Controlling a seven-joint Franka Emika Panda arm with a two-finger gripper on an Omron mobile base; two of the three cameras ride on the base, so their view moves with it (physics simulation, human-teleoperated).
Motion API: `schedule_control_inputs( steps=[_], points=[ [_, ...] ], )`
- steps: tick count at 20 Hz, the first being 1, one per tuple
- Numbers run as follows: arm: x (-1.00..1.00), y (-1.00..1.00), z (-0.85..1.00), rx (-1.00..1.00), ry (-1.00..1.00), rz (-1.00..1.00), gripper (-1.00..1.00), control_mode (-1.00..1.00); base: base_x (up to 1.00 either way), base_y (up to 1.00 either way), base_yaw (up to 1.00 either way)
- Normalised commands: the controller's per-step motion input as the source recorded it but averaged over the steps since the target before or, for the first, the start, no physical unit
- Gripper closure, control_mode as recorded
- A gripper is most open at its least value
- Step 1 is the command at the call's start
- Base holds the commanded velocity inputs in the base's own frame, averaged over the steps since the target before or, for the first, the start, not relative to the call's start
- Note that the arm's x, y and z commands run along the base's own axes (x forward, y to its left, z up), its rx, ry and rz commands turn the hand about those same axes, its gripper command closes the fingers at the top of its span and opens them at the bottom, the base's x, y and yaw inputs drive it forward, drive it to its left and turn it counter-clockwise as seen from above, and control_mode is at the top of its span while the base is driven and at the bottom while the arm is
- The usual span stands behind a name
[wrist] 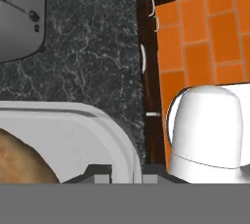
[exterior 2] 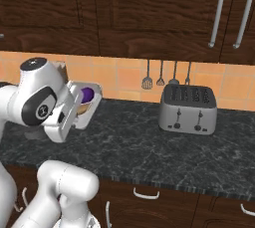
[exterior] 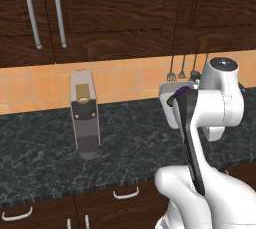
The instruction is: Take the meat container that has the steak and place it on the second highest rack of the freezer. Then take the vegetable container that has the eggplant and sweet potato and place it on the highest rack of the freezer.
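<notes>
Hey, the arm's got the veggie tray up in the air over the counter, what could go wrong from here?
1. The vegetable container looks tipped steeply on edge, so the eggplant and sweet potato may slide out.
2. The hand seems to pinch just its rim, so a fast swing could loosen the hold.
3. The container hangs close to the arm, which it might bump.

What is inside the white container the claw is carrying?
In the white container, held tilted above the counter, a dark purple eggplant shows, with an orange-tan sweet potato beside it. The arm and the container's wall cover the rest of the inside.
</notes>
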Motion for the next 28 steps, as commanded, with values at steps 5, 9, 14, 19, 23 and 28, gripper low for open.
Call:
schedule_control_inputs(
  steps=[5, 9, 14, 19, 23, 28],
  points=[
    [-0.29, 0.11, 0.02, 0.00, -0.03, 0.00, 1.00, 1.00, -0.20, 0.00, 0.00],
    [0.00, 0.00, 0.00, 0.00, 0.00, 0.00, 1.00, 1.00, -1.00, -0.19, -0.28],
    [0.00, 0.00, 0.00, 0.00, 0.00, 0.00, 1.00, 1.00, -0.61, 0.03, -0.88],
    [0.00, 0.00, 0.00, 0.00, 0.00, 0.00, 1.00, 1.00, -0.07, 0.00, -1.00],
    [0.00, 0.00, 0.00, 0.00, 0.00, 0.00, 1.00, 1.00, 0.00, 0.00, -1.00],
    [0.00, 0.00, 0.00, 0.00, 0.00, 0.00, 1.00, 1.00, 0.00, 0.00, -1.00]
  ],
)
